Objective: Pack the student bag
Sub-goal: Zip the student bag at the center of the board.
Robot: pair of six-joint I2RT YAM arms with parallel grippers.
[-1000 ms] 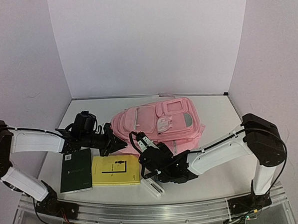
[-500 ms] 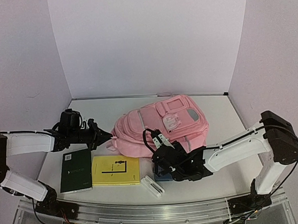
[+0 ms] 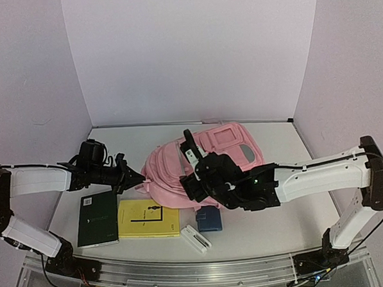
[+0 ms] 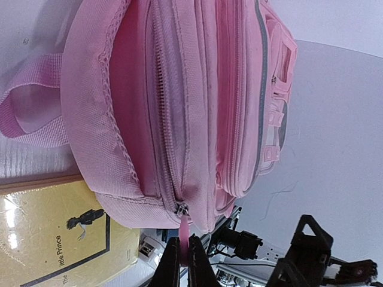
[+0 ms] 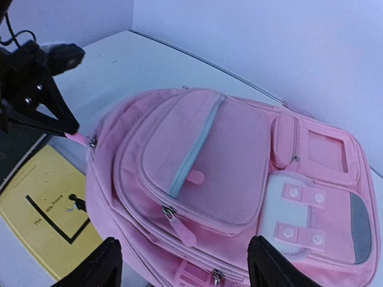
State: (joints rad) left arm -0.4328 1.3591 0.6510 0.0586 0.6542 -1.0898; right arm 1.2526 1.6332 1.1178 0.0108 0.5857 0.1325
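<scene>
The left pincer (image 4: 182,266) had stayed clamped on the pink zipper pull (image 4: 184,229) at the near-left corner of the student bag (image 3: 223,142). The bag lay front-up mid-table (image 3: 279,222), just beyond The Little Prince book (image 3: 148,218). The right pincer (image 5: 185,266), spread wide and empty, had risen to hover over the bag, uncovering a small blue case (image 3: 208,218). Its arm hid the bag's near edge from above, and the wrist view showed its fingertips.

the yellow book (image 4: 48,233) bears the title "the little prince" on its cover.
</scene>
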